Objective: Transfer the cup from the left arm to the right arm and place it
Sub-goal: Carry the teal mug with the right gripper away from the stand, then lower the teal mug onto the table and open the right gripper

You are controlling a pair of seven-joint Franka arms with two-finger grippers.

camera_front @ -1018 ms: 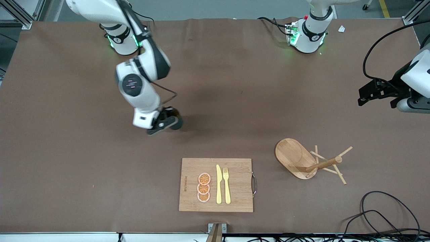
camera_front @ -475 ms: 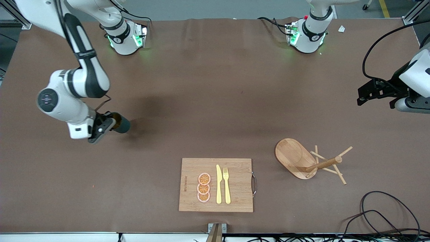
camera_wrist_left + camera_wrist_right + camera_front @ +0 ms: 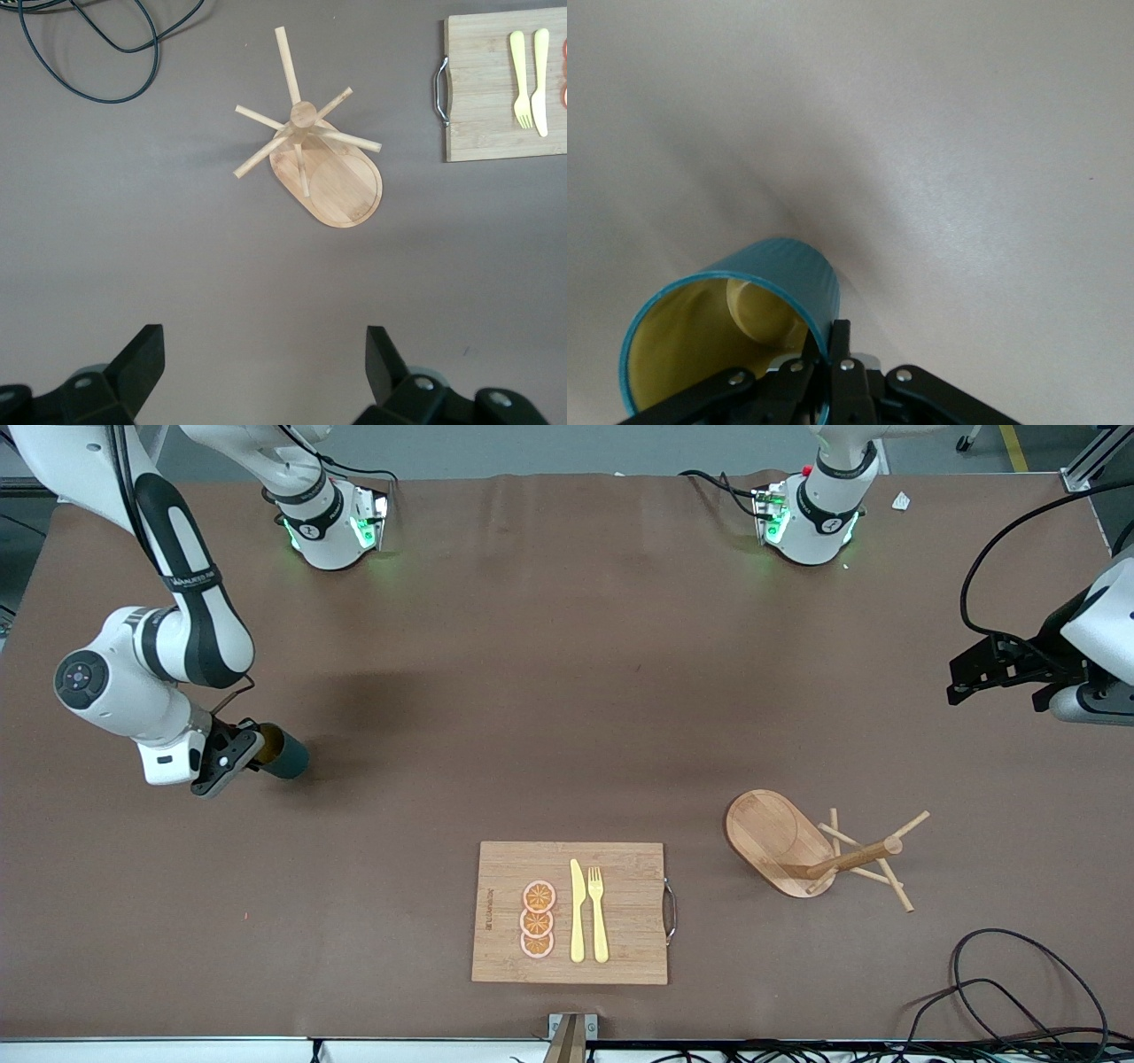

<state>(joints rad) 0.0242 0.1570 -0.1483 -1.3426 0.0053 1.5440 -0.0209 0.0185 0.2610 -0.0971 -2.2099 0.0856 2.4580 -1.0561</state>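
My right gripper (image 3: 252, 751) is shut on the rim of the cup (image 3: 285, 756), a dark teal mug with a yellow inside. It holds the cup about upright, low over the brown table toward the right arm's end. In the right wrist view the cup (image 3: 757, 292) shows its yellow inside, with one finger inside the wall and one outside; my right gripper (image 3: 827, 354) pinches the rim. My left gripper (image 3: 966, 676) is open and empty, up in the air at the left arm's end of the table. In the left wrist view its fingers (image 3: 142, 359) stand wide apart over bare table.
A wooden peg rack (image 3: 819, 852) on an oval base lies nearer to the front camera toward the left arm's end; it also shows in the left wrist view (image 3: 310, 150). A cutting board (image 3: 571, 912) holds orange slices, a yellow knife and fork. Black cables (image 3: 1019, 992) lie at the table's corner.
My right arm has swung with the cup from the table's middle toward the right arm's end. The left arm has hardly moved.
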